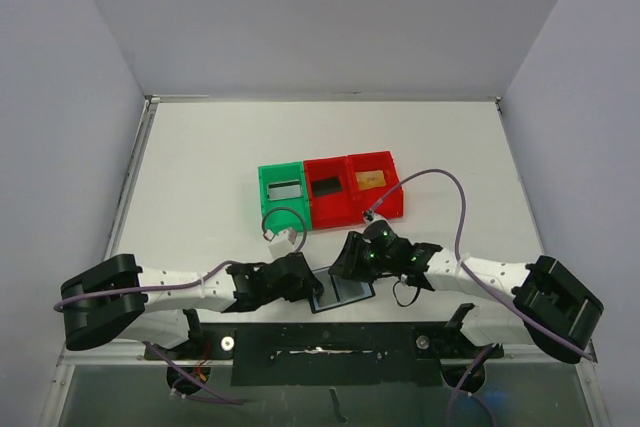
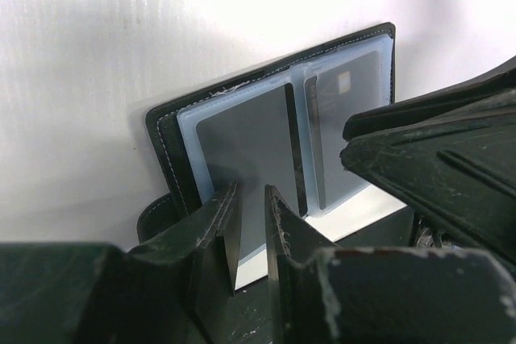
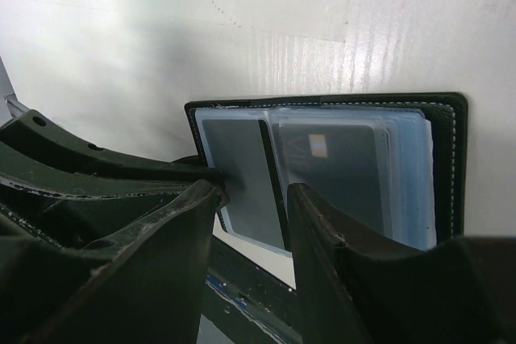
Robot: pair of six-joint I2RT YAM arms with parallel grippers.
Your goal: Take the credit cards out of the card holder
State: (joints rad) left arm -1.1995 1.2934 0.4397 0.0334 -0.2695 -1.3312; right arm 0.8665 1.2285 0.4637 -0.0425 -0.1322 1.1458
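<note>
Left wrist view shows the card holder (image 2: pixel 165 138) lying open and flat, its blue-grey glossy pockets facing up. One pocket holds a grey card (image 2: pixel 246 151), and the pocket beside it holds a darker card with a small chip (image 2: pixel 351 118). From above, the holder sits at the near edge of the bench (image 1: pixel 200 167), between the two arms.

The cards look thin, stiff and very light, while the sleeves look soft and slick. The holder looks light enough to slide or lift with a card. My judgement is that one arm should pin the leather cover while the other pinches a card's exposed edge at the pocket mouth and draws it out flat.

The left jaws stand a narrow slit apart over the near edge of the grey card's pocket, and I cannot tell whether they hold anything. The right jaws stand moderately open, above the pockets, and grip nothing that I can see.

Farther back on the bench are a green bin (image 1: pixel 262 192) and two red bins (image 1: pixel 330 215), side by side and touching, each with one card lying in it. Pale grey walls close in the bench on three sides.
</note>
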